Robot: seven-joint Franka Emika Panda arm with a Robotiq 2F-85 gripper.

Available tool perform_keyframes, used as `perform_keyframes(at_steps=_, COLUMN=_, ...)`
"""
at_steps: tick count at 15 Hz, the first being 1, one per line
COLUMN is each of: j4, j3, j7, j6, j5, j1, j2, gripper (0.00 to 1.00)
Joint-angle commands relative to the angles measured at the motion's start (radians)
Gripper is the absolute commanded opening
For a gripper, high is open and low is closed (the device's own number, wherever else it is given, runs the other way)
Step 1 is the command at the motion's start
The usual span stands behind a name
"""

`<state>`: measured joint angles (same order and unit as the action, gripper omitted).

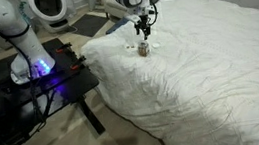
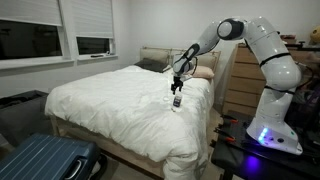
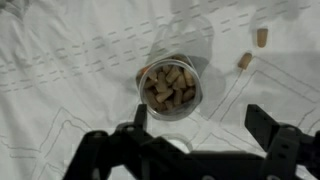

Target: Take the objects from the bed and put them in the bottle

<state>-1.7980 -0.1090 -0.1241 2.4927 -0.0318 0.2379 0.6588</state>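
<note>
The small tan bottle (image 3: 170, 86) stands upright on the white bed (image 3: 60, 60), its mouth open and filled with pale cork-like bits. Two more pale objects (image 3: 262, 37) (image 3: 244, 61) lie loose on the duvet beyond it. My gripper (image 3: 200, 125) hovers just above the bottle, open and empty, one finger near the bottle's rim and the other well to the side. In both exterior views the gripper (image 1: 144, 25) (image 2: 178, 85) hangs directly over the bottle (image 1: 144, 48) (image 2: 177, 101) on the bed (image 1: 209, 62) (image 2: 110, 100).
The robot base stands on a black table (image 1: 40, 79) beside the bed. A blue suitcase (image 2: 45, 160) lies on the floor at the bed's foot. A wooden dresser (image 2: 240, 80) stands behind the arm, and pillows (image 2: 155, 62) lie at the bed's head.
</note>
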Motion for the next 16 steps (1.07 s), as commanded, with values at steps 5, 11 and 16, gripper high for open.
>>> perform_keyframes(at_steps=5, j4=-0.076, j3=0.084, j7=-0.072, j6=-0.018, j5=0.028, j1=-0.014, j2=-0.081, gripper=1.0)
perform_keyframes(at_steps=11, j4=-0.104, j3=0.128, j7=-0.081, j6=-0.031, j5=0.052, j1=-0.031, j2=-0.078, gripper=1.0)
perform_keyframes(at_steps=16, j4=-0.14, j3=0.124, j7=-0.067, j6=-0.032, j5=0.081, j1=-0.026, j2=-0.069, gripper=1.0)
